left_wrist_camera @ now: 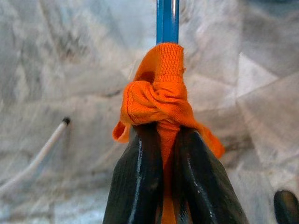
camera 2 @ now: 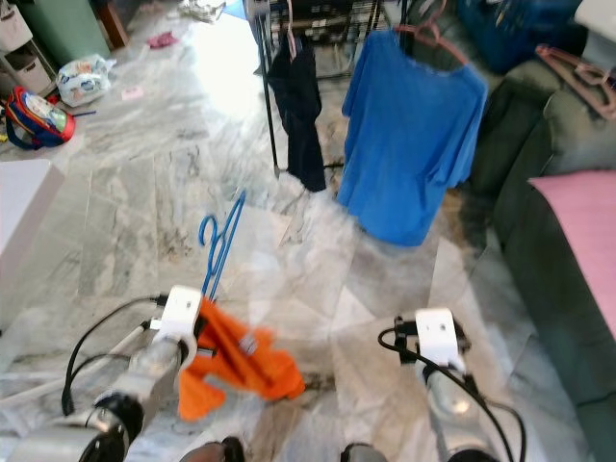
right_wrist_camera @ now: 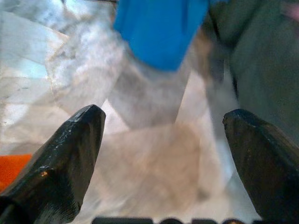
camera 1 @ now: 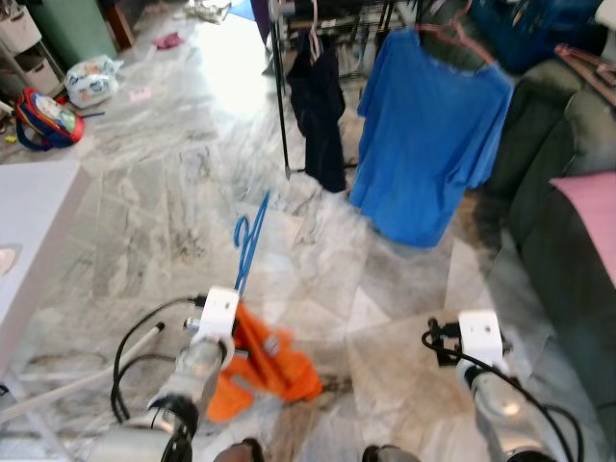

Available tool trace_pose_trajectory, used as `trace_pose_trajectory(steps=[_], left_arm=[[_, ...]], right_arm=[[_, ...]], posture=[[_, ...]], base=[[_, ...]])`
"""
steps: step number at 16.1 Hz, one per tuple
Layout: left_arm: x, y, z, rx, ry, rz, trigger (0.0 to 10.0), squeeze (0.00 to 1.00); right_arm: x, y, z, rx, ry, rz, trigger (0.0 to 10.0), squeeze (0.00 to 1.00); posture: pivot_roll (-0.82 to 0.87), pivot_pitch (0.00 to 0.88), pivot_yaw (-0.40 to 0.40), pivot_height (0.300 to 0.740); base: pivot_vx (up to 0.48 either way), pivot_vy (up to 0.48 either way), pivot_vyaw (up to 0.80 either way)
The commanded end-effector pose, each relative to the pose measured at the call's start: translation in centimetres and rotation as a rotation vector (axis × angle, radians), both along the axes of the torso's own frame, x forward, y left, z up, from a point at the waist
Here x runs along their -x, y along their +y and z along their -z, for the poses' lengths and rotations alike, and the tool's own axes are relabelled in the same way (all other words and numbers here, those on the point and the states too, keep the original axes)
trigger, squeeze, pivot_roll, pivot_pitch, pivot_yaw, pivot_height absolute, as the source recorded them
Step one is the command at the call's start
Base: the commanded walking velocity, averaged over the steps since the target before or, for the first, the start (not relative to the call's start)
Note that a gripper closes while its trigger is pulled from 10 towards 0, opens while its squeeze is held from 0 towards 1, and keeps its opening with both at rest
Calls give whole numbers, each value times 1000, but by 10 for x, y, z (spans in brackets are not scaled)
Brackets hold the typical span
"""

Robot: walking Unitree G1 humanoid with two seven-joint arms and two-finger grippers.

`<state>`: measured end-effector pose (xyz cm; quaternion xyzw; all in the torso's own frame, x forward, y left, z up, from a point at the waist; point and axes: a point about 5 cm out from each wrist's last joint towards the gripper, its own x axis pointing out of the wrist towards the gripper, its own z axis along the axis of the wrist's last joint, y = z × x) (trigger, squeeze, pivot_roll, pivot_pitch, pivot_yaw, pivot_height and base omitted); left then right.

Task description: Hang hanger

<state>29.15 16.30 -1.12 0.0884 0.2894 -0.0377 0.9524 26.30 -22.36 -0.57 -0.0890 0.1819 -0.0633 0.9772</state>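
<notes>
The left gripper pinches a blue hanger draped in an orange garment, cloth bunched just past its fingertips, the hook pointing onward over the marble floor. The right gripper hangs spread wide and empty. Beyond both, a blue T-shirt hangs on the clothes rack.

The orange cloth hid the blue hanger's lower part, and the frame's top edge cut off its upper end. At the upper right, the clothes rack's top was cropped, the blue shirt's hanger blurred.
</notes>
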Motion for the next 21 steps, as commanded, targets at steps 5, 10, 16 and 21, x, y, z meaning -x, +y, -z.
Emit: trace_pose_trajectory(steps=[5, 10, 16, 21], left_arm=[[36, 16, 30, -47, 154, -31, 10000, 0], [54, 12, 43, -73, 235, 39, 10000, 0], [57, 22, 45, -90, 247, -51, 10000, 0], [59, 22, 46, -69, 257, -75, 10000, 0]], right_arm=[[21, 23, 35, -151, 220, 44, 10000, 0], [35, 32, 49, -170, 322, 15, 10000, 0], [41, 37, 54, -195, 353, -2, 10000, 0], [45, 39, 57, -174, 399, -9, 10000, 0]], posture=[[-45, 0, 4, 740], [-21, 0, 1, 740], [-22, 0, 16, 740], [-25, 0, 15, 740]], base=[[0, 0, 0], [0, 0, 0], [0, 0, 0], [0, 0, 0]])
